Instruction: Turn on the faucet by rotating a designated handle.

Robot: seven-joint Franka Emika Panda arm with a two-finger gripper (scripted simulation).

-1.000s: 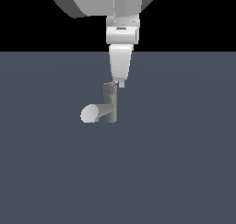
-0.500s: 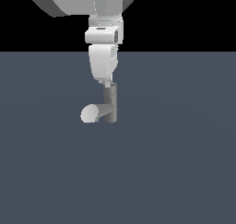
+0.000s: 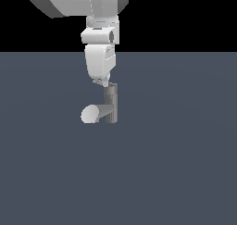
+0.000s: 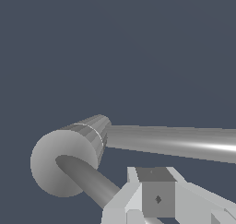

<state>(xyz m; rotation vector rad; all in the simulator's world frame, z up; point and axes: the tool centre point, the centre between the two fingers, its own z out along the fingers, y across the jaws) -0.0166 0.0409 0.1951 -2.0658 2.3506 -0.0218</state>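
Observation:
The grey faucet (image 3: pixel 111 106) stands on the floor, its thick spout (image 3: pixel 91 114) ending in a pale round face towards the exterior view's left. My gripper (image 3: pixel 102 83) hangs straight down onto the top of the post, on its left side in the exterior view, and I see no gap between the fingers. There the fingertips hide the handle. In the wrist view the round cap (image 4: pixel 60 165) fills the foreground. The thin handle (image 4: pixel 87 180) slants from the cap and passes under my gripper (image 4: pixel 156 197), close to or touching it.
A flat dark grey floor (image 3: pixel 185 173) surrounds the faucet on all sides. In the wrist view a long grey bar (image 4: pixel 175 142) runs off from the post to the picture's edge. The arm's large white links (image 3: pixel 78 2) hang over the scene.
The gripper has shifted towards the exterior view's left across the post's top, most of it in the first half second. The hand has turned slightly. The faucet looks unchanged.

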